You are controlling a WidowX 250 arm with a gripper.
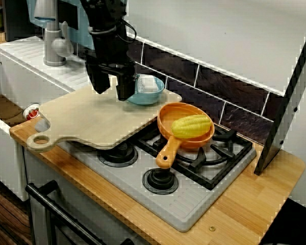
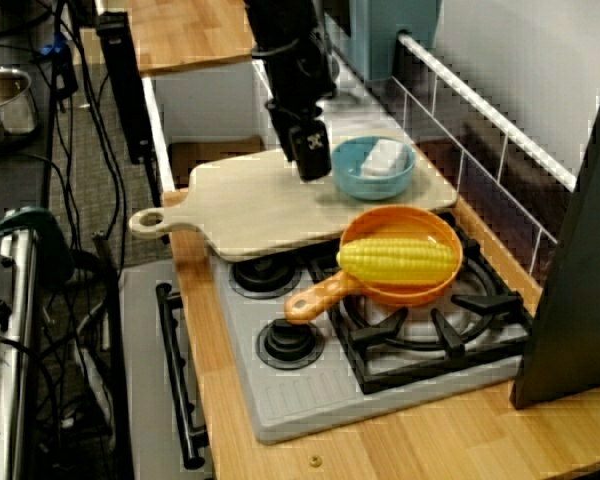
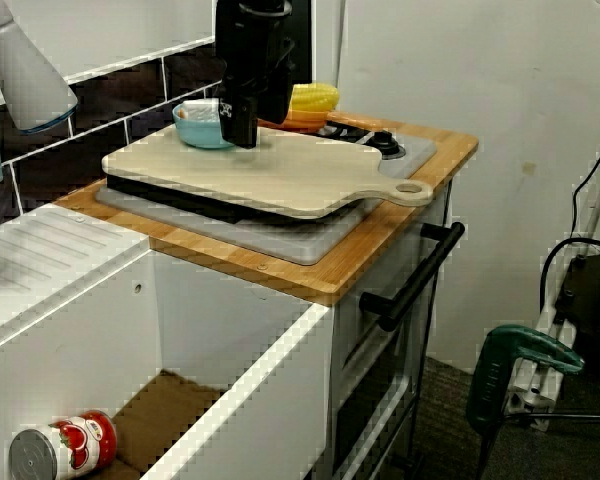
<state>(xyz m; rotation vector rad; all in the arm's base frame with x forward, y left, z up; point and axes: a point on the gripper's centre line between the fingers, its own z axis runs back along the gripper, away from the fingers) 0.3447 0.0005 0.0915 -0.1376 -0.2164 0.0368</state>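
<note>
Beyond the oven handle (image 1: pixel 56 210), risks shoving the blue bowl (image 1: pixel 146 92) off the cutting board (image 1: pixel 86 117) with the gripper (image 1: pixel 112 93), fingers spread, just left.

Glossy black arm (image 1: pixel 106 20) with a looping cable (image 1: pixel 130 30) and blocky two-fingered end effector (image 1: pixel 112 89).

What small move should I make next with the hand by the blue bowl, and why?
Probably nudge the hand sideways toward the blue bowl until its open fingers straddle the near rim. It stands low over the cutting board, beside the bowl rather than over it, holding nothing. Whether a finger touches the rim, I cannot tell.
</note>
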